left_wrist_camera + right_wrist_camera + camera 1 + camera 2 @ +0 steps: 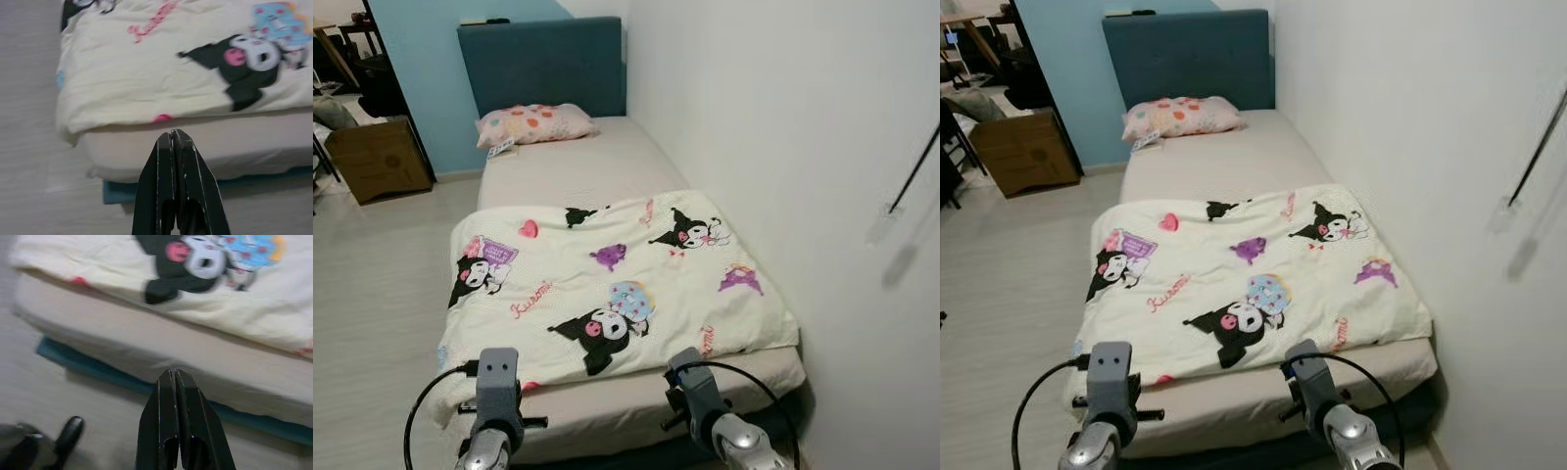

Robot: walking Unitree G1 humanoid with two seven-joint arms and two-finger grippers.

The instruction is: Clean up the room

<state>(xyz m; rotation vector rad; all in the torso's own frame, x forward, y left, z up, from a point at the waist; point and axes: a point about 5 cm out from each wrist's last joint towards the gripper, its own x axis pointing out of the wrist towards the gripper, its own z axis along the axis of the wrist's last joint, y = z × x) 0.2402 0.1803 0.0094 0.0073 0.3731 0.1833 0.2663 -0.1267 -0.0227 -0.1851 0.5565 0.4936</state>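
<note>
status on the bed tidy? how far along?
Done: the blanket lies spread fairly flat over the foot half of the bed, and the pillow sits at the headboard. In hand: nothing; the left gripper and right gripper are both shut and empty, just short of the bed's foot edge. Left: the blanket sits slightly skewed, and the cardboard box stands on the floor.

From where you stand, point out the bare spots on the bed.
Free: the mattress stretch between the pillow and the blanket, plus a narrow strip along the foot edge. The blanket crowds the near half.
</note>
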